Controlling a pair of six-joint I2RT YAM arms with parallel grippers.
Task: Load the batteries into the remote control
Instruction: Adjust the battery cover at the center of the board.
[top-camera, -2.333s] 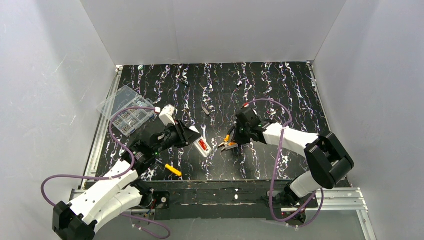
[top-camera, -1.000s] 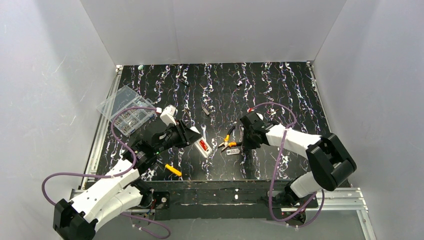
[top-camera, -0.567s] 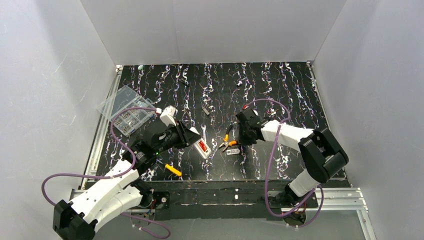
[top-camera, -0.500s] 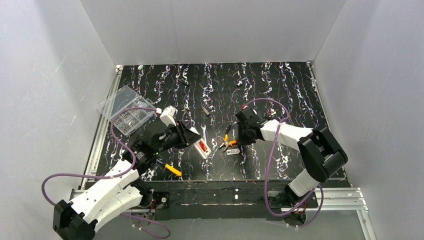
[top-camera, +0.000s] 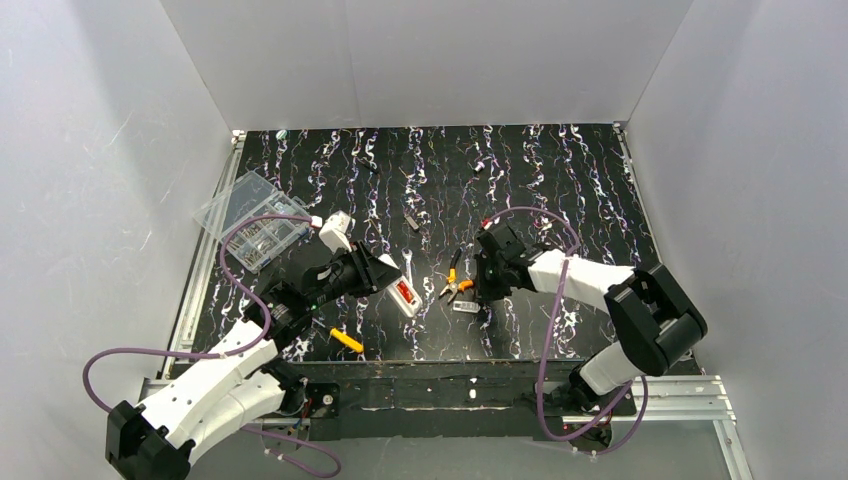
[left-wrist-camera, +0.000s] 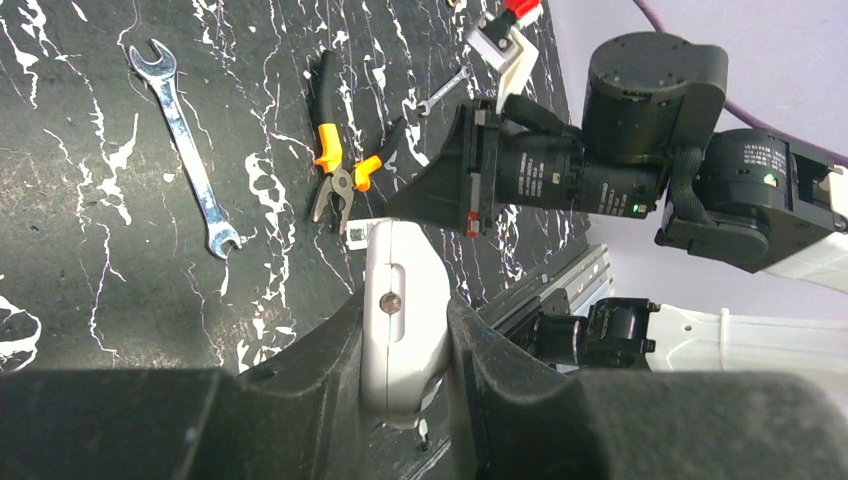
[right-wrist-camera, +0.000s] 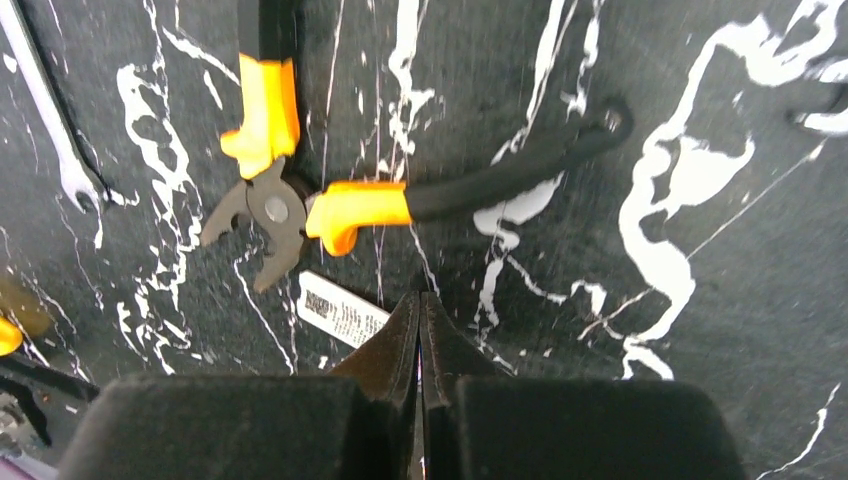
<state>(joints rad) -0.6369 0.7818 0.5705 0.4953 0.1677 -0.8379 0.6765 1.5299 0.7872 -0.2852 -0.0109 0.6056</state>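
The white remote control (top-camera: 405, 292) is tilted in my left gripper (top-camera: 388, 279), which is shut on its sides; red of the batteries (top-camera: 404, 290) shows in its open back recess. From the left wrist, the remote control (left-wrist-camera: 400, 270) sits pinched between the black fingers (left-wrist-camera: 320, 350) of the left gripper (left-wrist-camera: 405, 325). My right gripper (top-camera: 477, 289) is shut with nothing held, its tip (right-wrist-camera: 420, 300) just above the table, beside a small white labelled piece (right-wrist-camera: 341, 310) and close to the yellow-and-black pliers (right-wrist-camera: 300, 200).
The pliers (top-camera: 455, 279) and white piece (top-camera: 464, 303) lie between the arms. A steel wrench (left-wrist-camera: 185, 140) lies left of them. A yellow-handled tool (top-camera: 346, 340) is near the front edge, a clear compartment box (top-camera: 252, 220) at far left. Small parts (top-camera: 411, 222) lie further back.
The right gripper has drawn back from over the pliers, and the small white labelled piece now lies uncovered below them. Its wrist has shifted slightly since. The left arm and remote stay still.
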